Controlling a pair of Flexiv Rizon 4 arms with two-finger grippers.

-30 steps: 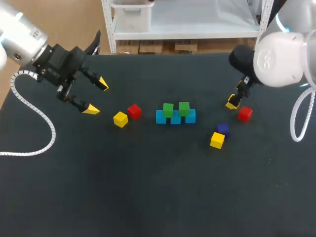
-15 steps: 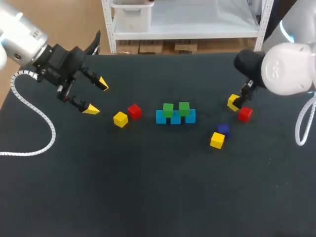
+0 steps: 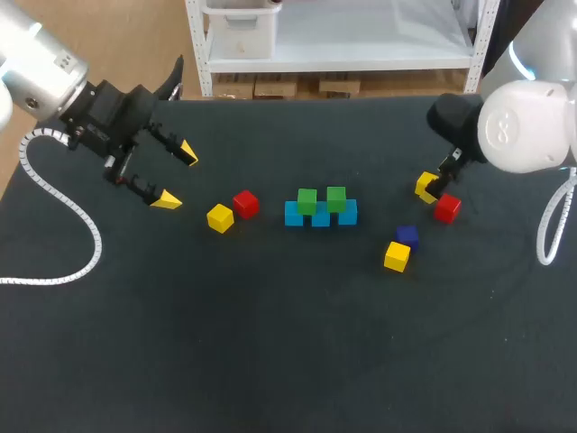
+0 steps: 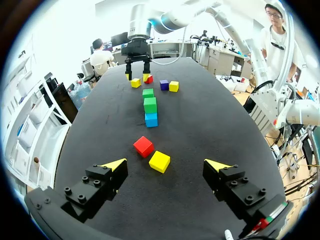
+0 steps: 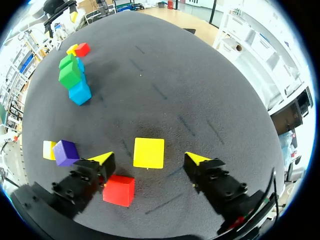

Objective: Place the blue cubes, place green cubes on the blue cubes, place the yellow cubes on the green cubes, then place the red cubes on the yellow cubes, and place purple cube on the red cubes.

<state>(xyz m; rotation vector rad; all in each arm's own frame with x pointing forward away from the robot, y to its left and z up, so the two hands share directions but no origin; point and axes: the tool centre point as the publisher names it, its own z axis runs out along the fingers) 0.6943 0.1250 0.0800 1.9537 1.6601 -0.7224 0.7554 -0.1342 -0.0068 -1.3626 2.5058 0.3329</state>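
The table is a dark mat, and the three blue cubes form a slightly spaced row near its middle, well clear of every edge, with two green cubes on top of them. To the left of the row, with a gap between, the left red cube and left yellow cube sit just beside each other. A wider strip of mat separates that pair from the left gripper, which hangs spread wide and holding nothing, toward the table's left edge. A white coiled cable from that arm loops over the left part of the mat. Right of the row there is another gap, then a tight cluster. The right gripper is low over the mat with its fingers released. The yellow cube lies between them with mat showing on both sides, touched by neither finger. The right red cube lies just beside one finger, outside the gap. The purple cube and near yellow cube sit close together toward the front of the cluster, near that red cube. A broad band of mat runs along the front edge. All cube faces in view are plain colour.
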